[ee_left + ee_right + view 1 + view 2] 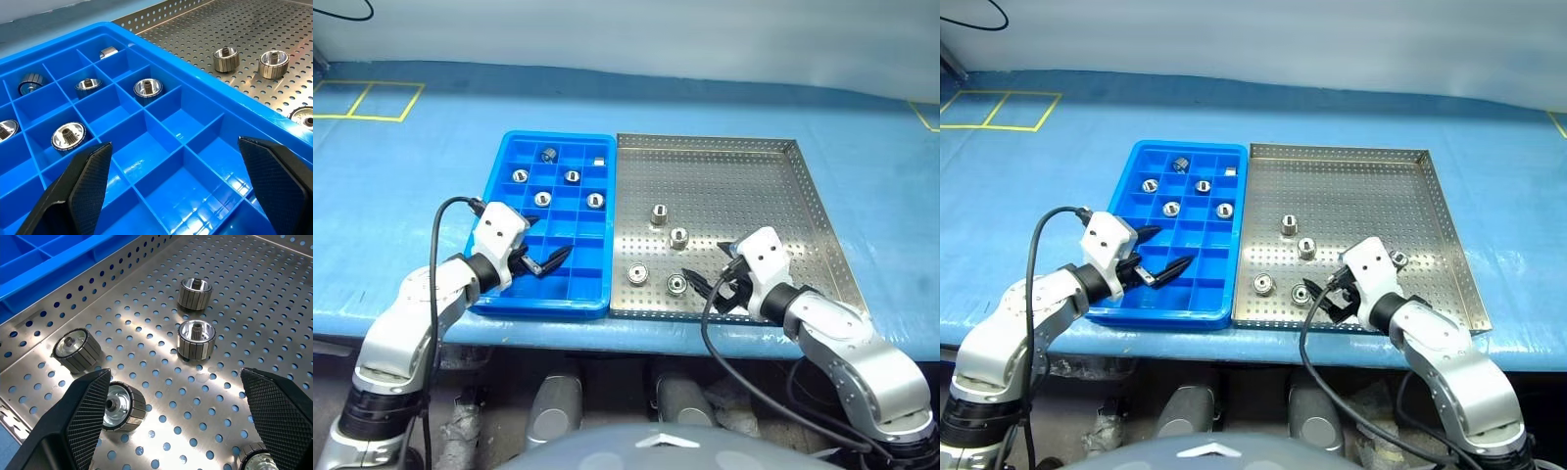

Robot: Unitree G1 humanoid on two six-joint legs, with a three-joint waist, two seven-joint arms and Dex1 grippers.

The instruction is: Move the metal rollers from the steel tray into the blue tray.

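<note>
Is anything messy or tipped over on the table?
Nothing is spilled or broken. Two metal rollers near the front of the steel tray lie on their sides, while two others stand upright. In the blue tray, one far roller looks tilted.

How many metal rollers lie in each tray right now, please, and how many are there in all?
In the steel tray, metal rollers: 5
In the blue tray, metal rollers: 6
Total: 11
</note>
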